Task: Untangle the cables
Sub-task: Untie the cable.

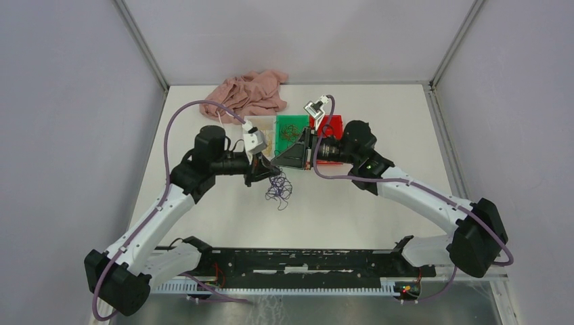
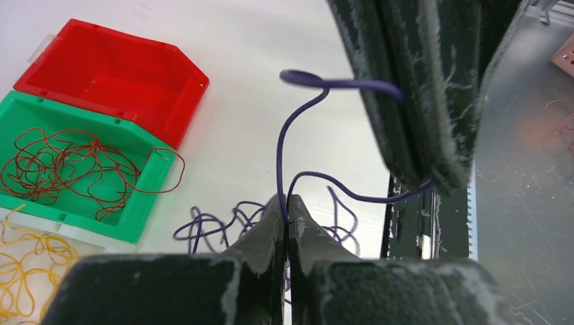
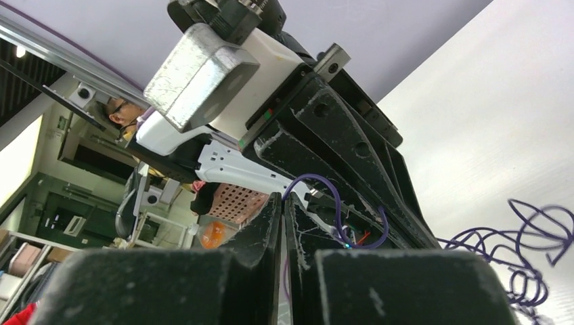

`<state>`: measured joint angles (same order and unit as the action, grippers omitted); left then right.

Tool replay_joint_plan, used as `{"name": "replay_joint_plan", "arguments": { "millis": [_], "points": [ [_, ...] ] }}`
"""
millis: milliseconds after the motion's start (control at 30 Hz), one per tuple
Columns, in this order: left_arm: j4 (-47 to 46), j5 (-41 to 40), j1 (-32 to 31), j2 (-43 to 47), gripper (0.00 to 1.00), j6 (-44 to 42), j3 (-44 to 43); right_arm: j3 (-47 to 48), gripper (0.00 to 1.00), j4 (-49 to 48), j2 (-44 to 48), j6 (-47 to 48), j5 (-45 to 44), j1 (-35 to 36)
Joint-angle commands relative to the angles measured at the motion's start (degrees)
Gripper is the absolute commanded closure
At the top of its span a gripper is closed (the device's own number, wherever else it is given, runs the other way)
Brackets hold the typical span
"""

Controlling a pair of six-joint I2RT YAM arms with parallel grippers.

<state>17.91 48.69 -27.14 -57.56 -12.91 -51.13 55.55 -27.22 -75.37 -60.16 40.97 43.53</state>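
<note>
While red-brown cables (image 2: 61, 169) lie sorted in green bin (image 2: 145, 217), yellow cables (image 2: 30, 261) beside it, purple cables (image 1: 278, 186) hang bunched above counter (image 1: 338, 210); left pincer (image 2: 288, 203) and right pincer (image 3: 283, 200) each clenched on one purple strand (image 2: 279, 145). Purple left to free.

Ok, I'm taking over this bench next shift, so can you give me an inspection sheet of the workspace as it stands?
Surface: white table.
Job's things: purple wire all raised, its tangle hanging over the table; brown wires in the green bin; yellow wires beside that bin; red bin empty.
Clutter: pink cloth bunched at the far edge.
Grippers: left gripper shut on the purple wire; right gripper shut on the same wire, close by.
Cables: lilac arm cables loop off both arms.
Surroundings: grey walls on three sides.
</note>
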Motion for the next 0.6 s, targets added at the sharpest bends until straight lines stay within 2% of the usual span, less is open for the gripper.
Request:
{"name": "replay_joint_plan", "arguments": {
  "millis": [0,200,567],
  "points": [
    [3.3,2.5,-0.4,0.7,0.97,-6.7,-4.5,3.4,0.79,1.9,3.2,2.7,1.4,0.3],
    [9.8,2.6,-0.5,1.5,0.97,-16.2,-7.7,3.2,0.57,10.0,8.1,7.9,0.6,-1.3],
    [10.6,2.0,-2.0,3.8,0.97,-28.7,-9.5,3.7,0.46,18.7,16.8,11.4,1.4,-12.2]
  ]
}}
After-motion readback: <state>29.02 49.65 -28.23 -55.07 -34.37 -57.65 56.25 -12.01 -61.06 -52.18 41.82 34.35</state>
